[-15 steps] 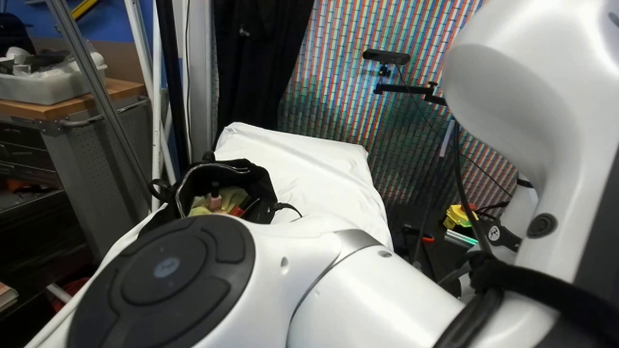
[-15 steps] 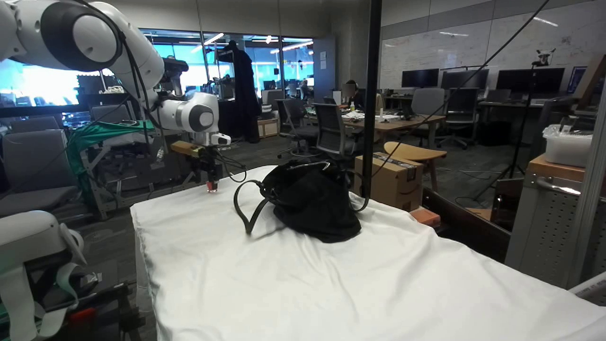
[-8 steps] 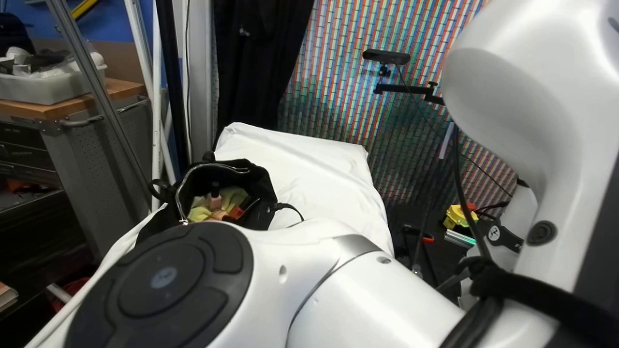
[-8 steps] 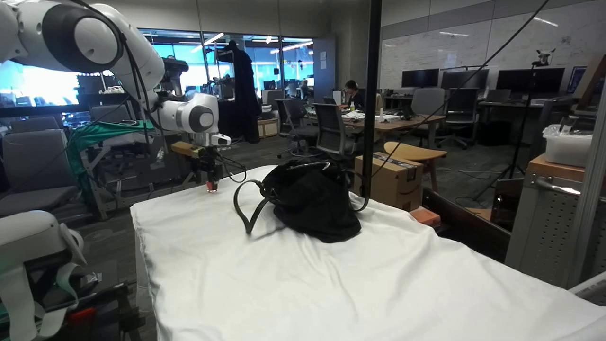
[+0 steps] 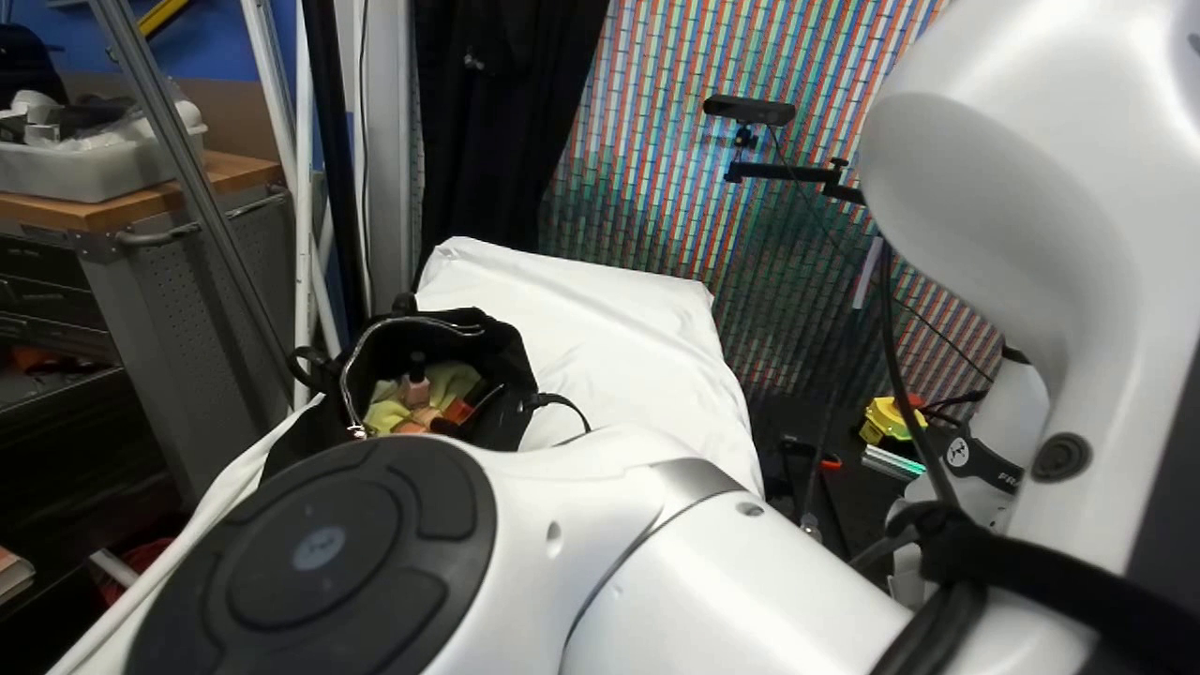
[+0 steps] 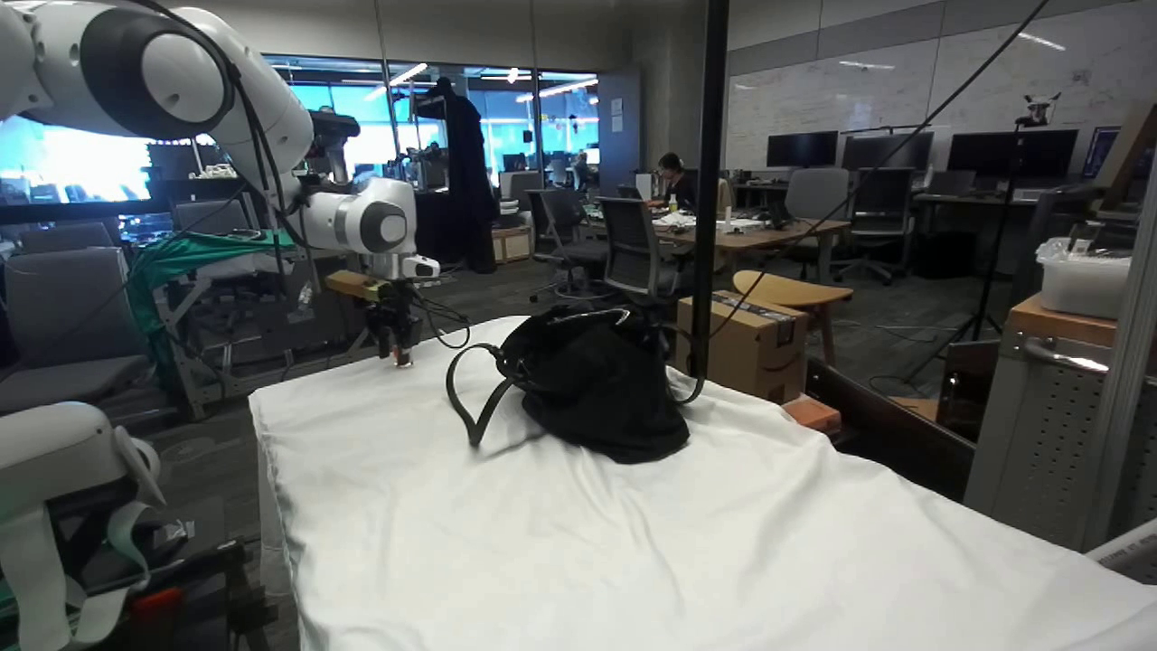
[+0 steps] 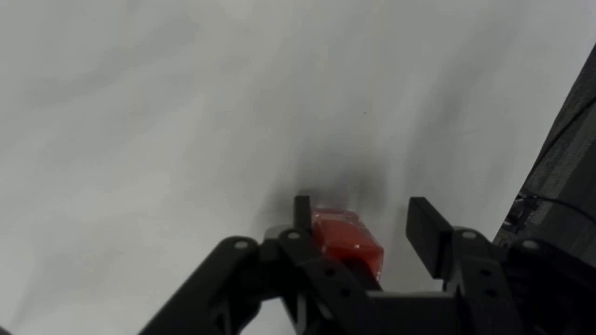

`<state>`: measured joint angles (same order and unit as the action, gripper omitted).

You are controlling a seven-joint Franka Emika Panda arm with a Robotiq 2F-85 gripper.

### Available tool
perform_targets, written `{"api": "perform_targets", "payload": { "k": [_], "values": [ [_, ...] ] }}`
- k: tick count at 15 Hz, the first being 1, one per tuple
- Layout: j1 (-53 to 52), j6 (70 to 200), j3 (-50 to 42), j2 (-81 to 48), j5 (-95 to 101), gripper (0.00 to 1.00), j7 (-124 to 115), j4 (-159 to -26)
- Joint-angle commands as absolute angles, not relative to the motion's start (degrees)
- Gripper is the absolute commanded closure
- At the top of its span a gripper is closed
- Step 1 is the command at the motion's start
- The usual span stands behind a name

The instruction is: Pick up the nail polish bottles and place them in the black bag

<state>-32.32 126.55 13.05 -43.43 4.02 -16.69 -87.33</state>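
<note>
Wrist view: gripper (image 7: 358, 211) pointing down at the white sheet (image 7: 163, 130), jaws apart, set wider than the red nail polish bottle (image 7: 347, 239) between them. Bottle is against or just beside the frame-left finger, can't tell which; visible gap to the frame-right finger, so no grip on it. Dark floor (image 7: 577, 186) past the sheet's edge, frame right.

In an exterior view, nearest is the white robot arm (image 5: 731, 581), its black joint cover (image 5: 314, 544) hiding the lower front of the black bag (image 5: 508, 356). Bag mouth gapes, yellow-green lining (image 5: 455, 378) showing. Inside: pale pink nail polish bottle (image 5: 415, 390), dark cap, upright; orange nail polish bottle (image 5: 425, 418) in front of it; red-orange nail polish bottle (image 5: 458, 411) next to that, partly hidden. Farther back: black curtain (image 5: 497, 141), striped panel (image 5: 647, 197).

In an exterior view, sheet-covered table (image 6: 506, 551) up close, bag resting on it, one strap handle (image 6: 488, 418) looped down onto the sheet. Farther off, near the table edge: gripper with the red bottle upright at its tips, well apart from the bag. Behind: cardboard box (image 6: 746, 353), wooden seat (image 6: 791, 287), seated person (image 6: 676, 185), then monitors (image 6: 801, 149) and whiteboard (image 6: 922, 95).
</note>
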Motion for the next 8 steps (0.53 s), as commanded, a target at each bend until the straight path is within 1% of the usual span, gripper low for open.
{"api": "perform_targets", "payload": {
  "k": [1, 2, 4, 5, 6, 7, 8],
  "values": [
    [-33.4, 127.2, 12.1, -44.1, 5.0, 0.67, -16.3, -86.2],
    [-33.4, 127.2, 12.1, -44.1, 5.1, 0.75, -16.4, -86.2],
    [-33.6, 127.3, 11.9, -44.1, 5.3, 0.86, -16.6, -86.2],
    [-33.6, 127.3, 11.8, -44.1, 5.3, 0.86, -16.7, -86.3],
    [-33.6, 127.3, 11.7, -44.1, 5.4, 0.88, -16.7, -86.3],
    [-33.6, 127.3, 11.7, -44.1, 5.3, 0.95, -16.7, -86.3],
    [-33.7, 127.8, 11.5, -44.1, 5.3, 0.98, -17.1, -86.4]
  ]
}}
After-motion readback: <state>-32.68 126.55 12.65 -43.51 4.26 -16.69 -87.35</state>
